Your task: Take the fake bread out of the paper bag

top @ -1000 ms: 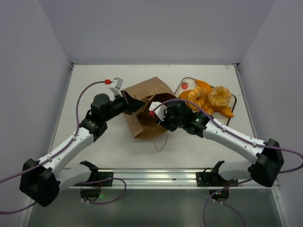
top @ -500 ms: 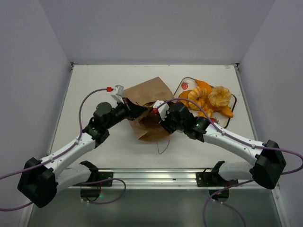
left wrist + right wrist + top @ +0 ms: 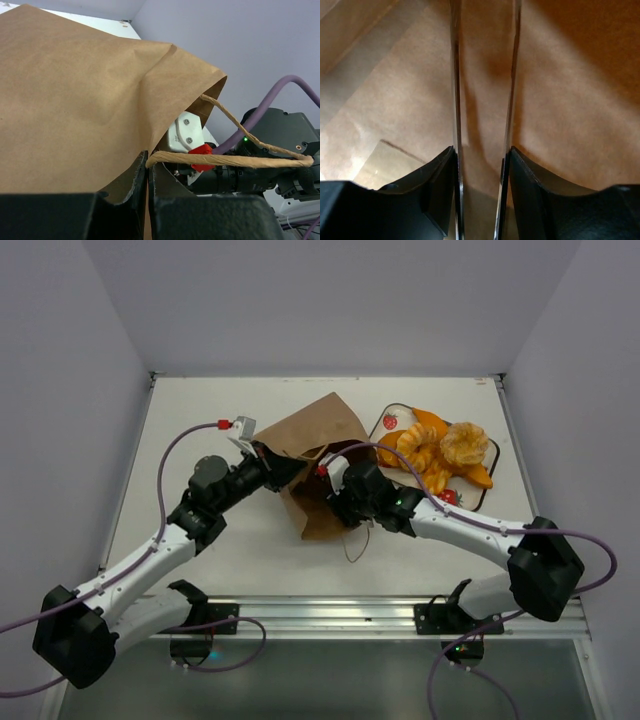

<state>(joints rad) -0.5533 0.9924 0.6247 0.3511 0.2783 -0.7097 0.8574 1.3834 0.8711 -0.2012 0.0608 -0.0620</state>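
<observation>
The brown paper bag (image 3: 312,432) lies on the table with its mouth toward the arms. My left gripper (image 3: 272,462) is shut on the bag's rim, pinching the paper edge (image 3: 148,167) beside a twisted handle (image 3: 235,160). My right gripper (image 3: 333,498) reaches into the bag's mouth, its fingertips hidden by paper in the top view. In the right wrist view the gripper (image 3: 482,30) is open with only brown bag wall (image 3: 570,100) between and around the fingers. No bread shows inside the bag. Several orange fake bread pieces (image 3: 445,450) lie in a pile to the right.
The bread pile rests on a flat board with a strawberry picture (image 3: 392,422) at its back left. A loose bag handle (image 3: 352,542) trails on the table toward the near edge. Grey walls enclose the table on three sides.
My right gripper has pushed further left and deeper into the bag's mouth. The bag has shifted slightly and its mouth is lifted wider. My left gripper keeps its hold on the rim.
</observation>
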